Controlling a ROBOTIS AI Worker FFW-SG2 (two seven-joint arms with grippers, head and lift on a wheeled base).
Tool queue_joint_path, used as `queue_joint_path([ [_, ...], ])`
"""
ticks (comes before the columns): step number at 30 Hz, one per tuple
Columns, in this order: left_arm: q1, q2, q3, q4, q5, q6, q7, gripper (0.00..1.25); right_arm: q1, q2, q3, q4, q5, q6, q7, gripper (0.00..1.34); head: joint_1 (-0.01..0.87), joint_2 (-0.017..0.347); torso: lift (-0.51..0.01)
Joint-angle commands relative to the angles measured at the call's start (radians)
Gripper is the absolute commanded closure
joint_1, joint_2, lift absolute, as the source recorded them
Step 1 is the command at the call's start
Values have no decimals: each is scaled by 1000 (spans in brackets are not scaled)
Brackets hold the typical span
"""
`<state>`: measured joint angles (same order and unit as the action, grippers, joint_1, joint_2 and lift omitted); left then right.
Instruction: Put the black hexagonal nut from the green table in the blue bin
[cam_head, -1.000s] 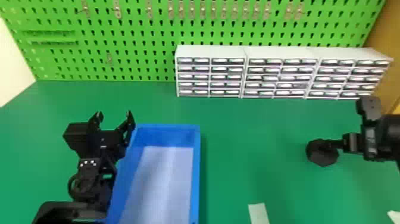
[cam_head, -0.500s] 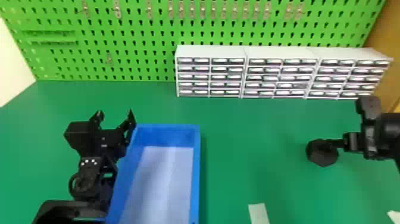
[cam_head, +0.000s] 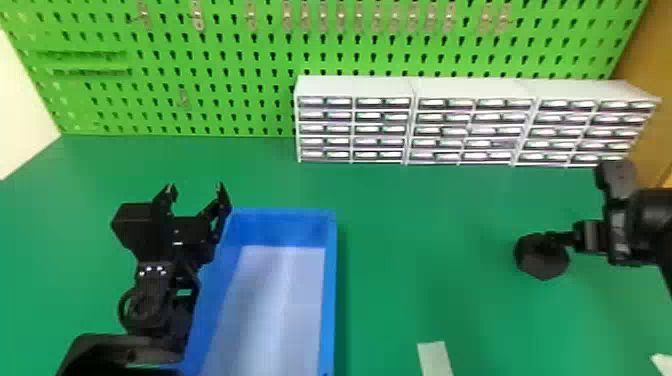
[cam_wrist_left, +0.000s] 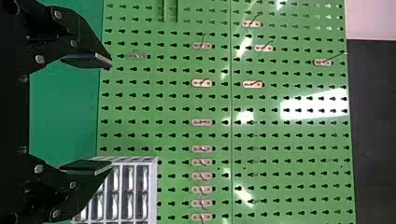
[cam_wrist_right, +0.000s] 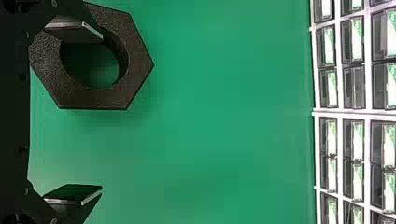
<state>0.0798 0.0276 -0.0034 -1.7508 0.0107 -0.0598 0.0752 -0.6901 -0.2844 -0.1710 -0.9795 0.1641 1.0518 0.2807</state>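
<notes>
Black nut (cam_head: 542, 264) | right hand (cam_head: 592, 237), left hand (cam_head: 195, 187): wide open, seemingly empty | drawer labels (cam_wrist_right: 357, 35) unreadable

You had a bright green pegboard (cam_head: 240, 95) standing at the back, metal hooks (cam_head: 323, 19) fixed across it; three white drawer cabinets (cam_head: 355, 86) stood side by side before it; nearer you lay a pale strip (cam_head: 435, 357); a brown panel (cam_head: 642, 60) rose at your far right.
</notes>
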Motion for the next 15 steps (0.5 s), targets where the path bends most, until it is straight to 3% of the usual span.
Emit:
queue_joint_path([
  [1,0,0,-1,1,0,0,0,475,0,2,-7,12,0,-10,0,156,657,57,-95],
  [15,-8,0,-4,4,0,-5,0,475,-11,14,10,62,2,-39,0,156,657,57,-95],
])
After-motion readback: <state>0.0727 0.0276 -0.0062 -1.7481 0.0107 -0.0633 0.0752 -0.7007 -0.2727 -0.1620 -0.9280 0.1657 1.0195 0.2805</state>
